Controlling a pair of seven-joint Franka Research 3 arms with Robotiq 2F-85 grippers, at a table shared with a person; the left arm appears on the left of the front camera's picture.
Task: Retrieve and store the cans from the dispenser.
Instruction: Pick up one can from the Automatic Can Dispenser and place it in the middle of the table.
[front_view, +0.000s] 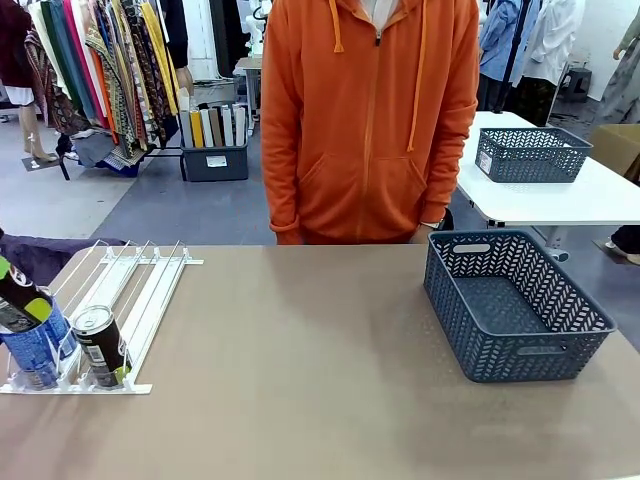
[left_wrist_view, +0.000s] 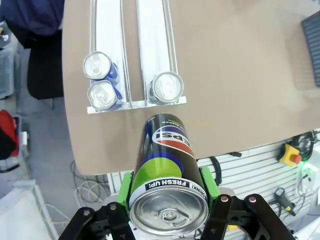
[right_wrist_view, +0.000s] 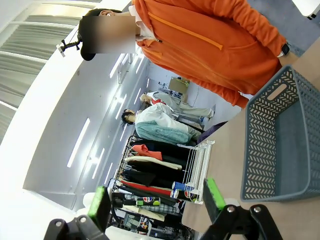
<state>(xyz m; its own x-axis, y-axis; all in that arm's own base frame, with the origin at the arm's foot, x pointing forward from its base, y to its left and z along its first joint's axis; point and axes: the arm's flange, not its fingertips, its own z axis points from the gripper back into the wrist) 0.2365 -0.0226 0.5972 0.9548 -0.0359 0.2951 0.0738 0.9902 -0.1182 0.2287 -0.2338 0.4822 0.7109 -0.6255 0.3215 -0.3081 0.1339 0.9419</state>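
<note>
My left gripper (left_wrist_view: 167, 189) is shut on a black and green can (left_wrist_view: 165, 160), its green pads (left_wrist_view: 125, 192) pressed against the can's sides. It holds the can tilted above the table's near left corner. In the front view the same can (front_view: 18, 288) leans in at the left edge. The dispenser (front_view: 140, 290) lies flat at the table's left. At its near end stand a blue can (front_view: 38, 350) and a dark can (front_view: 102, 345). From the left wrist I see two blue cans (left_wrist_view: 100, 80) in one lane and the dark can (left_wrist_view: 166, 87) in another. My right gripper (right_wrist_view: 157, 202) is open and holds nothing, raised well off the table.
A grey lattice basket (front_view: 520, 345) stands on the table's right side, with nothing in it. A person in an orange hoodie (front_view: 370, 120) stands at the far edge, hands below the tabletop. The tan table surface (front_view: 300, 360) between dispenser and basket is bare.
</note>
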